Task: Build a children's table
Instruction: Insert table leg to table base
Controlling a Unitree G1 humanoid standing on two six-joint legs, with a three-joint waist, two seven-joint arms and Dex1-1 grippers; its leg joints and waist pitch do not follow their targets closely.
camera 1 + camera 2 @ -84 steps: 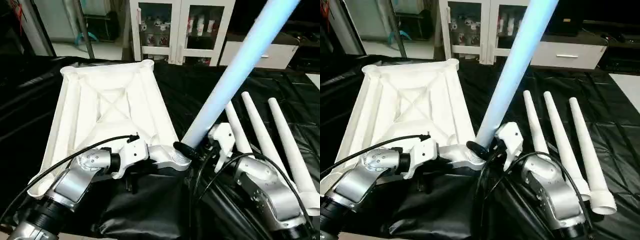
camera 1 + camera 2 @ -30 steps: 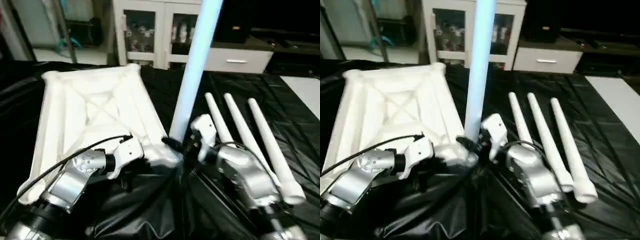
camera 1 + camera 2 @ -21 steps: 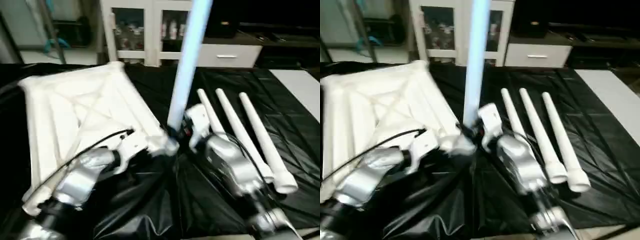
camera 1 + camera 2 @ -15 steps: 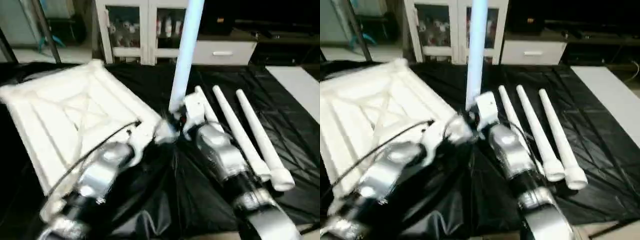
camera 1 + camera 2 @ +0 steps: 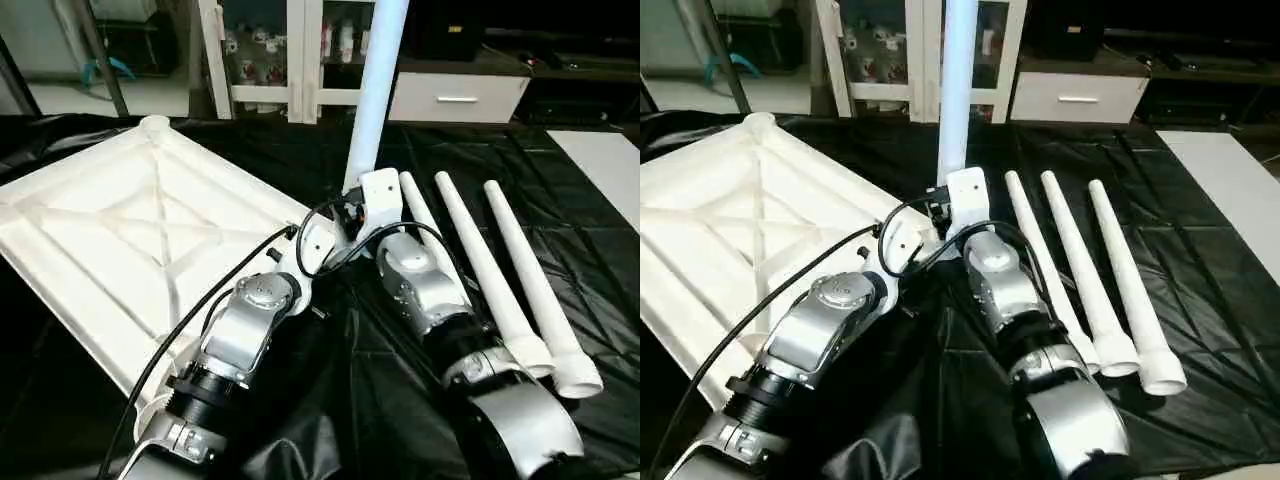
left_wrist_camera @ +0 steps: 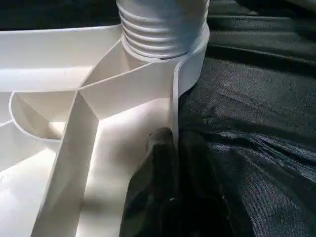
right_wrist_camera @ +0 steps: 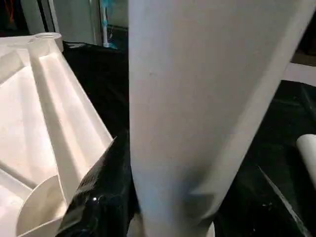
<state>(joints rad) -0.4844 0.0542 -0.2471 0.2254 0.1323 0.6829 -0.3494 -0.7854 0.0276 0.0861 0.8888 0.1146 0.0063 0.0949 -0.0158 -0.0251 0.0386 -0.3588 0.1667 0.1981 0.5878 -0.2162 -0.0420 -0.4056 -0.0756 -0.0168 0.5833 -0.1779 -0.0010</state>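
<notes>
The white tabletop (image 5: pixel 120 240) lies ribbed side up on the left, turned so that one corner points at my grippers. One white leg (image 5: pixel 372 100) stands nearly upright at that corner, its threaded end (image 6: pixel 163 29) sitting in the corner socket (image 6: pixel 195 57). My right gripper (image 5: pixel 358 205) is shut around the leg's lower part, with a black finger (image 7: pixel 98 192) against it. Just below the socket, my left gripper (image 6: pixel 173 148) is shut on the tabletop's rim wall.
Three more white legs (image 5: pixel 500 270) lie side by side on the black sheet (image 5: pixel 590 200) to the right of my right arm. A white glass-door cabinet (image 5: pixel 270 50) and a low drawer unit (image 5: pixel 455 95) stand behind the work surface.
The leg leaned to the right earlier and now stands nearly upright in the socket. The tabletop has turned so its corner faces me. The view has also shifted.
</notes>
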